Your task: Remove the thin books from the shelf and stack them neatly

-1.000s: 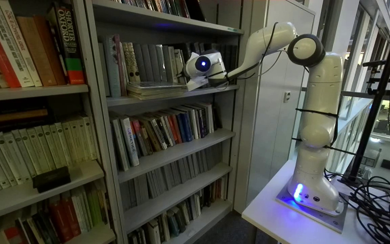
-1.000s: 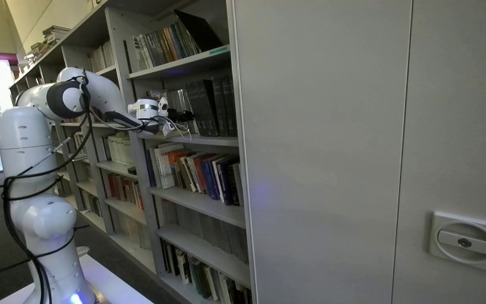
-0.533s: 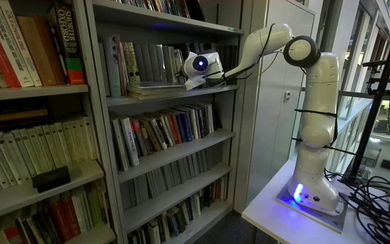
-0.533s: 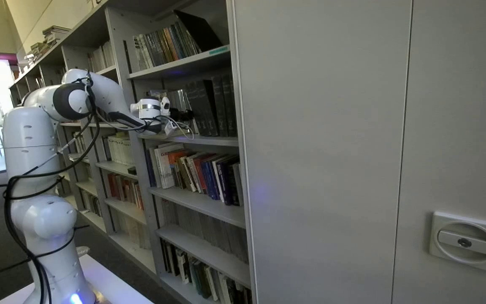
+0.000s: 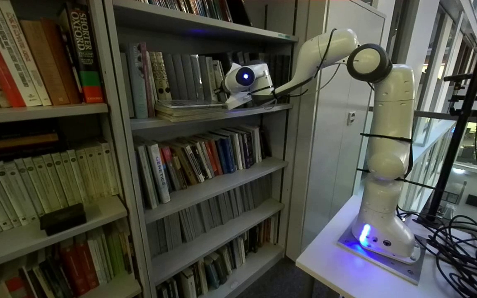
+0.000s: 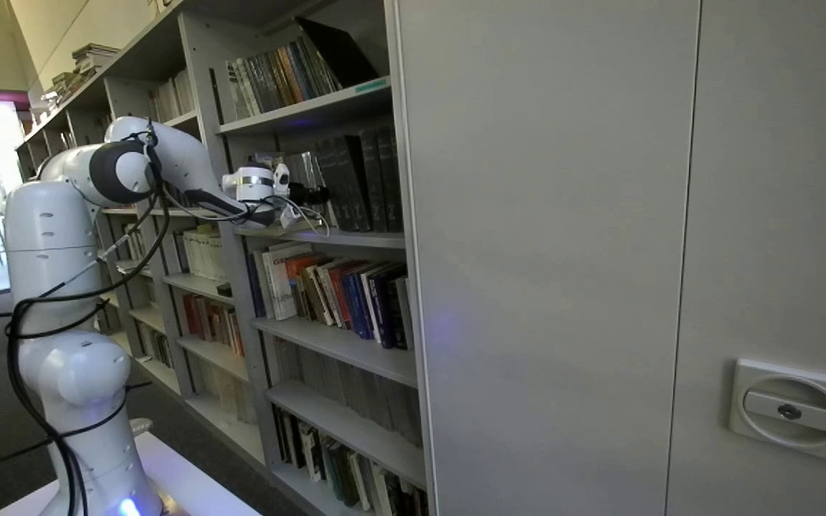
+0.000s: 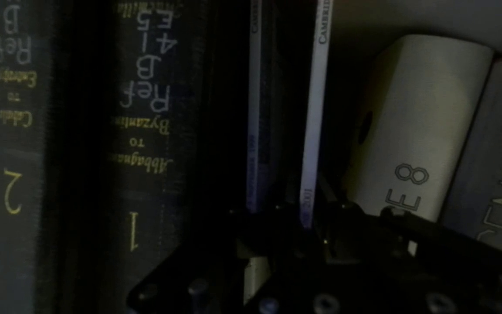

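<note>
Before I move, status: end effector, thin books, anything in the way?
End effector at two white-spined thin books, grip too dark to confirm. Both roughly upright in the row. Pale volume marked 8 leaning close by, may snag.

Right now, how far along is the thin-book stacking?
Looks done: a flat stack of thin books on the shelf. In hand: fingers at a slim white spine; too dark to confirm a grip. Remaining: stacking that book, and another slim spine standing nearby in the wrist view.
</note>
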### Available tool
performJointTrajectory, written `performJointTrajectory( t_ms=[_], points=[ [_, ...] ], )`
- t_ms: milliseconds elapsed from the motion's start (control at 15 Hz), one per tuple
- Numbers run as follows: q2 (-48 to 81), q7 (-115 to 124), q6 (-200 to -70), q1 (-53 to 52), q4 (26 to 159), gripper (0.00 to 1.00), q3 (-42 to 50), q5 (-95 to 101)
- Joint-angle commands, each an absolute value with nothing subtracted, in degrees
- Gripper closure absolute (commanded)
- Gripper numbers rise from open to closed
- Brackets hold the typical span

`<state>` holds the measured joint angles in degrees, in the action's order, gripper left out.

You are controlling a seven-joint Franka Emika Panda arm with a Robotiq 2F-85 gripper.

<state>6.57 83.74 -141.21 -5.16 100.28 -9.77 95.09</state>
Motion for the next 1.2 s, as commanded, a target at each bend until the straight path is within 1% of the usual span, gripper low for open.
performJointTrajectory(
  t_ms=[0, 400, 867, 933, 1000, 1067, 1133],
  points=[
    [1.52, 83.4, -143.2, -5.57, 104.84, 0.97, -8.83, 91.92],
    [-8.27, 81.03, -151.96, -4.55, 113.69, 0.97, -8.73, 84.31],
    [-16.85, 79.42, -153.59, -4.94, 121.09, 0.97, -8.15, 84.31],
    [-17.67, 79.33, -153.57, -4.96, 121.75, 0.92, -8.1, 84.37],
    [-18.2, 79.26, -153.51, -5.04, 122.2, 0.66, -8.12, 84.27],
    [-18.47, 79.44, -153.33, -5.09, 122.4, 0.66, -8.25, 84.45],
    [-18.65, 79.76, -153.36, -5.17, 122.45, 0.63, -8.36, 84.62]
  ],
)
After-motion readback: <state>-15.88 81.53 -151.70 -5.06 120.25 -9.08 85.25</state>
